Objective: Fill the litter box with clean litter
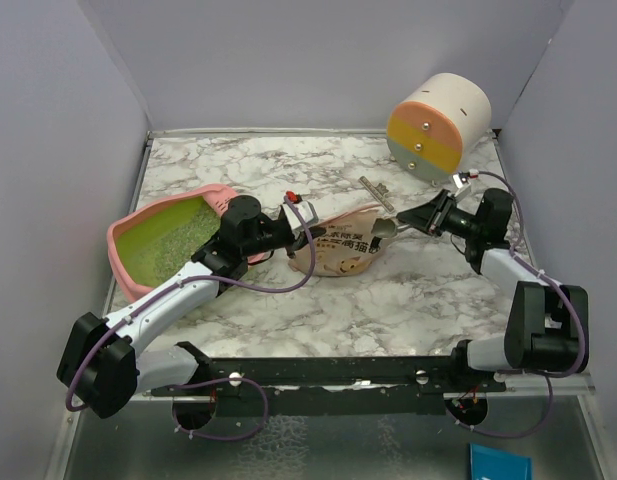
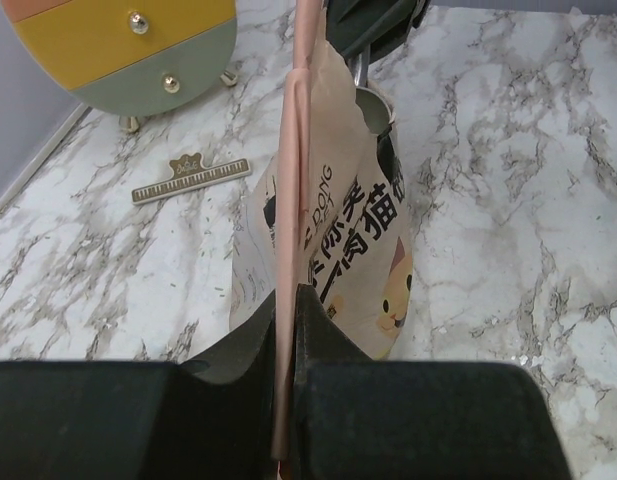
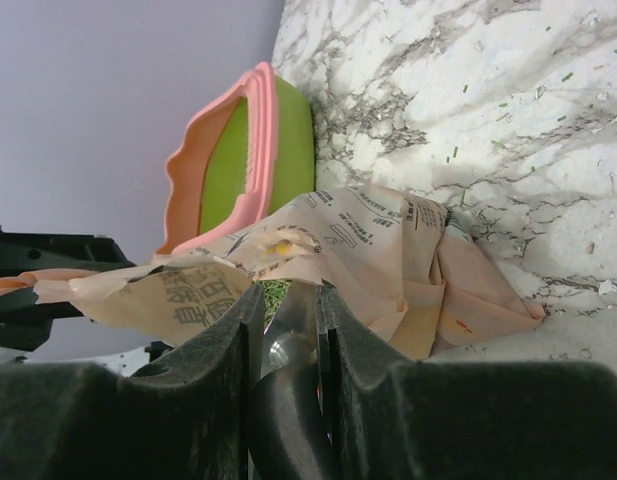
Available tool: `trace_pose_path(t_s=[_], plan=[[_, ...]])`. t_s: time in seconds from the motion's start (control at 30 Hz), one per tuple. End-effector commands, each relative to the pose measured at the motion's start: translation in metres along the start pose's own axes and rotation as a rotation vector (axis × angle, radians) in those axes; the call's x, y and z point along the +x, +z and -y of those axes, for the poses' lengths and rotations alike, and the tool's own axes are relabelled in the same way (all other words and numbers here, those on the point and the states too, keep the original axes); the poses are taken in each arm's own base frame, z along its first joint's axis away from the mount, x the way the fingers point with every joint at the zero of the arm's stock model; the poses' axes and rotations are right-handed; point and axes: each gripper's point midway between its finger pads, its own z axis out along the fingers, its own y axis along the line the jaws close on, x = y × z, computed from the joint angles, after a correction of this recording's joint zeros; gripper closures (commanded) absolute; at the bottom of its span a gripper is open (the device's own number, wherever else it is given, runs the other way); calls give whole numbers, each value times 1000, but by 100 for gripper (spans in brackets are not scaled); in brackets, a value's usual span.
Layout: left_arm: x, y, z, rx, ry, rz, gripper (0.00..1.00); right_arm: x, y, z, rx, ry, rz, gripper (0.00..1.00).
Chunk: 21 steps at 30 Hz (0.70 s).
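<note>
- Top external view: the litter box (image 1: pixel 138 228) sits at the table's (image 1: pixel 408 300) left side, tilted, its pink rim around a yellow-green inside that looks grainy.
- Just right of it stands the tan pouch (image 1: pixel 345 247), held upright by its top edge, cartoon cat and black print showing.
- Left gripper (image 1: pixel 286 232) reaches across the box's near corner; in the left wrist view its fingers (image 2: pixel 238 345) are pinched tight on the pouch's flat sealed edge, holding it up on end.
- Right gripper (image 1: pixel 416 218) has its fingers (image 3: pixel 223 340) clamped on the handle of the grey scoop (image 3: pixel 288 335), whose bowl is in the pouch mouth.
- Clean litter (image 3: pixel 276 292) shows as a small grainy patch at that opening and a broad one in the litter box.
- Round drawer unit (image 1: pixel 438 122) stands at the far right; a small clip (image 1: pixel 374 190) lies between it and the pouch.
</note>
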Motion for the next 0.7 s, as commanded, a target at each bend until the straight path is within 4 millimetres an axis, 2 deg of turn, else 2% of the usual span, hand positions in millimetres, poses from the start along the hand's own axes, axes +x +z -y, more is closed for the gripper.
trace_pose_path(t_s=[0.0,0.2,0.47,0.67], plan=[[-12,-5,-6,-36,28,37,100,-30,-19,-8,-46,-14,114,99],[-12,-5,-7,-37,29,39,100,-39,-23,-20,-93,-15,154,99],[-13,-3,-6,-29,19,42,100,-60,-32,-53,-139,-181,250,99],[-16,-4,-5,-30,17,52,99,-77,-36,-66,-123,-254,304,99]])
